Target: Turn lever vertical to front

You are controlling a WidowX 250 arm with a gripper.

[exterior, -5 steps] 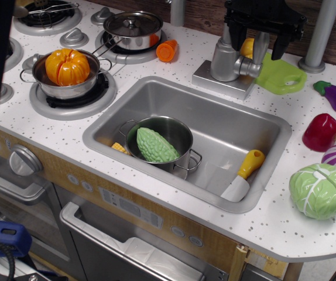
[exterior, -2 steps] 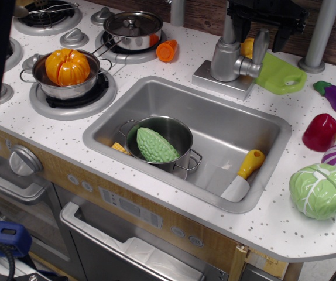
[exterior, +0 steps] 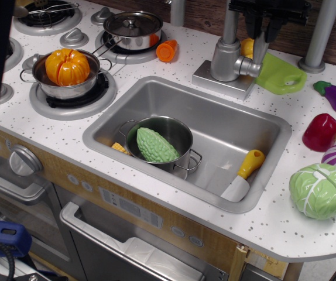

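Taking the faucet body [exterior: 225, 58] as landmark, behind the sink [exterior: 273, 126]: the lever [exterior: 260, 49] juts from its right side, long axis upright, rounded end up; the gripper [exterior: 267, 20] is down around that end, covering and touching it; fingers partly cropped, so whether they are parted or closed I cannot tell.

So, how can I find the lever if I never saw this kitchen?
Behind the sink stands the grey faucet body. The lever is the flat silver paddle on its right side, pointing up, flatter and smaller than the round poles.
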